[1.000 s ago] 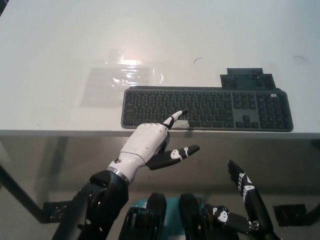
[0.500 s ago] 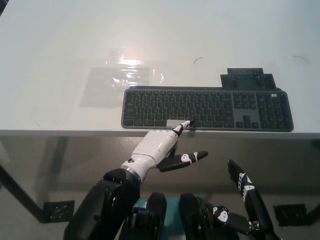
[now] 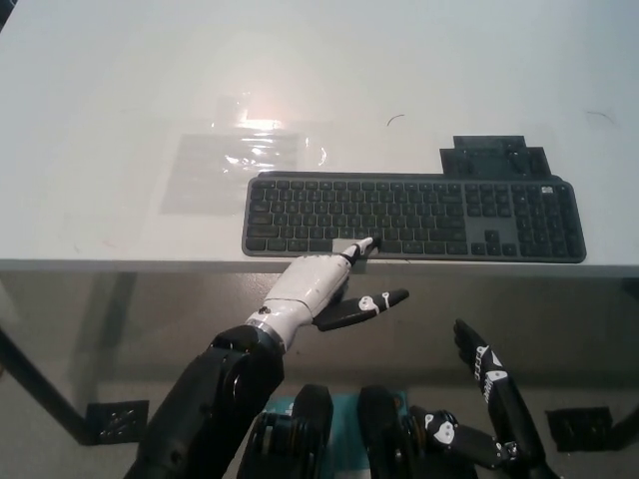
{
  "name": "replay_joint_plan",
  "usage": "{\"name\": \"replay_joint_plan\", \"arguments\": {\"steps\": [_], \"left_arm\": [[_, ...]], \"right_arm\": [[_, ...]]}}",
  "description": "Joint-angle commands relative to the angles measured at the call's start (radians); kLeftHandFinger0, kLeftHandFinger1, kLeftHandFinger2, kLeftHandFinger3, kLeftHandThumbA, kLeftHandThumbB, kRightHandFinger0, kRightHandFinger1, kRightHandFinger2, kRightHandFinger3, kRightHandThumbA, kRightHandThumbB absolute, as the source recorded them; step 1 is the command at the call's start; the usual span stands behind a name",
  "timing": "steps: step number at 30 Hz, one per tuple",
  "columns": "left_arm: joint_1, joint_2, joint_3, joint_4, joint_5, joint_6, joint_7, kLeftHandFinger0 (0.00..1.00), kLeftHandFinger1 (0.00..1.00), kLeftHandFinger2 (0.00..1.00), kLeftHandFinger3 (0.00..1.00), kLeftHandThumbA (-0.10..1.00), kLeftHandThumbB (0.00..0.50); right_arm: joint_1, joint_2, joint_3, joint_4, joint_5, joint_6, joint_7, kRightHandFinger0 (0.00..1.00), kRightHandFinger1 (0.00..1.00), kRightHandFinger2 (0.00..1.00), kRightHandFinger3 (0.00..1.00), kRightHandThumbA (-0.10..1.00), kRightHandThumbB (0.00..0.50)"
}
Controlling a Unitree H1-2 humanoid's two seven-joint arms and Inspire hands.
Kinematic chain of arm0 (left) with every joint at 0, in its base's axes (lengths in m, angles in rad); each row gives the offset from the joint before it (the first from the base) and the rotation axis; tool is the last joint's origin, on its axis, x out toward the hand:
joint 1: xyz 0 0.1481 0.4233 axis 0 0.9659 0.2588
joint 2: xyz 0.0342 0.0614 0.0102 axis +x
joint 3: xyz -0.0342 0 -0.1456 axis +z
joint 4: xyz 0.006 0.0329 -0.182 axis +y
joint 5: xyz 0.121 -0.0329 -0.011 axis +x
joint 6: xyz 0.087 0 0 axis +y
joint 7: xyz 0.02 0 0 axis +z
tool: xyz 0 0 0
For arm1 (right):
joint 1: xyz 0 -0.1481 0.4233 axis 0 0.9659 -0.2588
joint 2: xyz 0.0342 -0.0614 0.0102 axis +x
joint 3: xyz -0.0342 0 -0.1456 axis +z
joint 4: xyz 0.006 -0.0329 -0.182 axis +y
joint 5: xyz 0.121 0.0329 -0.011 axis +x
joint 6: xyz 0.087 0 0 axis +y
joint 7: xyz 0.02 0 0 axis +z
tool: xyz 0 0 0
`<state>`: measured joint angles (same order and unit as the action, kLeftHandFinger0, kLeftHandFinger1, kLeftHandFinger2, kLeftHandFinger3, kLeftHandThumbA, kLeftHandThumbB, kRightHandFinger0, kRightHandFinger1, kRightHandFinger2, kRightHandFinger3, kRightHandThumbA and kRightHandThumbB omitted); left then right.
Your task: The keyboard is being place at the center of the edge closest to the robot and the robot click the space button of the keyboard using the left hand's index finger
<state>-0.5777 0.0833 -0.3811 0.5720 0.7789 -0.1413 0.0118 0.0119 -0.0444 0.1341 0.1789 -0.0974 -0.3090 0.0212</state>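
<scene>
Head view had the keyboard (image 3: 414,218) lying flat along the near edge of the bench (image 3: 120,80), a bit over toward my right side. My left robot hand (image 3: 310,289) came up from under that edge, holding nothing, index stretched out and thumb stuck off to the side. The fingertip (image 3: 366,241) sat on the space bar (image 3: 344,245), nothing in its way. Behind the keyboard's right end a flat dark piece (image 3: 494,158) poked out. Off to the left there was a crinkly clear plastic sheet (image 3: 245,150) catching the light. The little logo at the keyboard's top right corner was too small to read. My right robot hand (image 3: 489,384) rested low below the bench, fingers spread, empty.
</scene>
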Motion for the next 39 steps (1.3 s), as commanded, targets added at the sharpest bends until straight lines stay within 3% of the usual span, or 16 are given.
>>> {"name": "replay_joint_plan", "arguments": {"steps": [1, 5, 9, 20, 26, 30, 33, 35, 39], "left_arm": [[-0.040, 0.021, 0.021, 0.049, -0.030, 0.015, 0.043, 0.01, 0.05, 0.10, 1.00, 1.00, 0.314], [-0.023, 0.021, 0.008, 0.105, -0.031, -0.001, 0.071, 0.06, 0.09, 0.11, 1.00, 1.00, 0.312], [-0.007, 0.012, -0.014, 0.137, -0.016, -0.015, 0.109, 0.00, 0.00, 0.02, 1.00, 1.00, 0.301], [0.081, 0.014, -0.056, 0.053, -0.017, -0.010, 0.111, 0.00, 0.00, 0.00, 1.00, 1.00, 0.340], [0.152, 0.047, -0.035, -0.279, -0.051, 0.015, 0.041, 0.00, 0.00, 0.00, 1.00, 1.00, 0.380], [0.187, 0.046, 0.022, -0.606, -0.144, 0.005, 0.012, 0.00, 0.00, 0.02, 1.00, 1.00, 0.356], [0.195, 0.044, 0.059, -0.855, -0.197, 0.013, 0.002, 0.00, 0.00, 0.00, 1.00, 1.00, 0.434], [0.205, 0.043, 0.078, -0.980, -0.237, 0.026, -0.008, 0.00, 0.00, 0.00, 1.00, 1.00, 0.423], [0.233, 0.065, 0.100, -1.110, -0.342, -0.029, 0.020, 0.00, 0.00, 0.04, 1.00, 1.00, 0.440]], "right_arm": [[-0.007, 0.005, -0.001, -0.024, -0.009, -0.055, -0.002, 1.00, 1.00, 1.00, 1.00, 0.86, 0.282], [-0.009, 0.007, -0.003, -0.020, -0.006, -0.052, -0.003, 1.00, 1.00, 1.00, 1.00, 0.86, 0.294], [-0.014, 0.004, -0.005, -0.012, -0.007, -0.058, -0.005, 1.00, 1.00, 1.00, 1.00, 0.86, 0.290], [-0.005, 0.002, -0.003, -0.017, -0.002, -0.047, 0.002, 1.00, 1.00, 1.00, 1.00, 0.84, 0.286], [-0.001, 0.003, -0.001, -0.020, 0.001, -0.050, 0.005, 1.00, 1.00, 1.00, 1.00, 0.82, 0.276], [0.000, 0.003, -0.003, -0.025, 0.001, -0.045, 0.003, 1.00, 1.00, 1.00, 1.00, 0.82, 0.275], [-0.002, 0.004, -0.004, -0.018, 0.012, -0.044, 0.008, 1.00, 1.00, 1.00, 1.00, 0.81, 0.286], [-0.002, 0.003, -0.003, -0.014, 0.002, -0.049, 0.003, 1.00, 1.00, 1.00, 1.00, 0.82, 0.285], [-0.001, 0.004, -0.003, -0.003, 0.004, -0.058, 0.003, 1.00, 1.00, 1.00, 1.00, 0.80, 0.273]]}}
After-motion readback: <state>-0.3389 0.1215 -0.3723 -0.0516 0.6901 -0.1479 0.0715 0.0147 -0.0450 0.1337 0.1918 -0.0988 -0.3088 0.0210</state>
